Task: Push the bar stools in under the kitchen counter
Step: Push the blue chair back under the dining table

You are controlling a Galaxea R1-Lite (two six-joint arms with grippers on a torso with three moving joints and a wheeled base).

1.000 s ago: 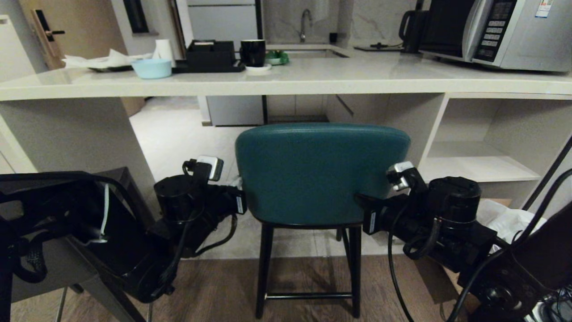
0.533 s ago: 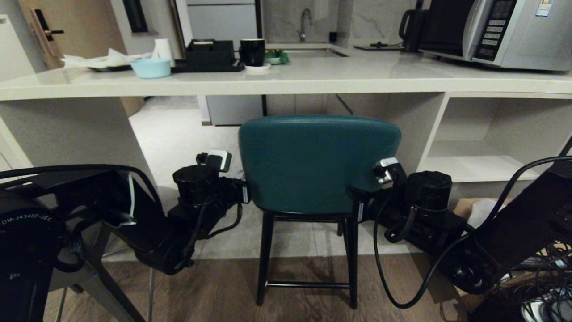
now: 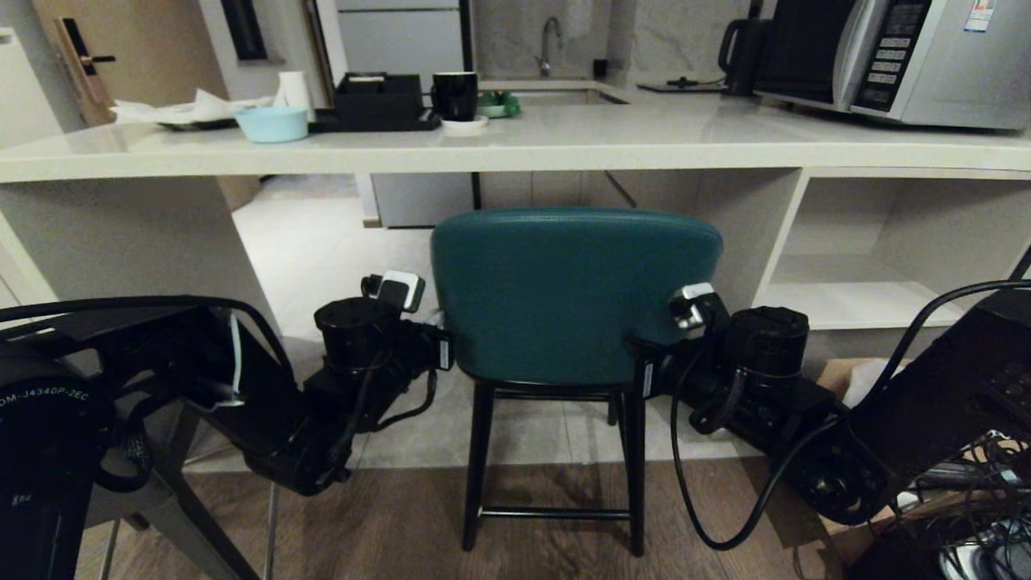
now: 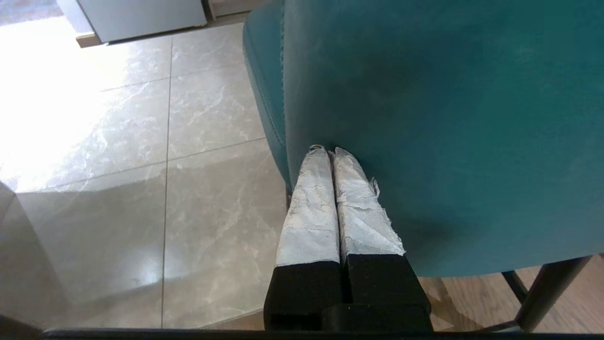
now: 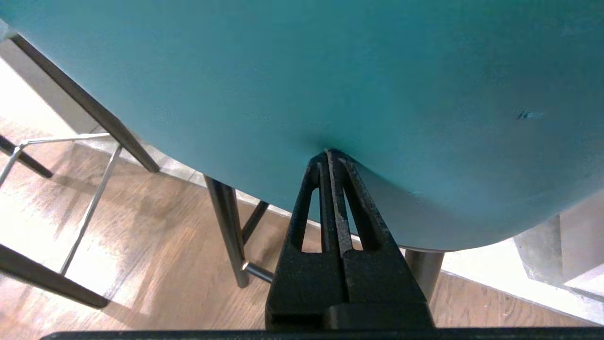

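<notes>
The teal bar stool stands on thin black legs in front of the gap under the kitchen counter, its curved back facing me. My left gripper is shut, and its taped tips press against the left edge of that back. My right gripper is also shut, with its black tips touching the lower right of the back. Nothing is held in either one. Of the second bar stool, only a grey leg shows at the lower left, behind my left arm.
The counter's slab side panel closes the gap on the left and white open shelving closes it on the right. A microwave, a black mug and a blue bowl sit on top. Loose cables lie at the lower right.
The teal stool has slid away from me toward the counter, and both arms have reached forward with it. Over the last half second it has hardly moved.
</notes>
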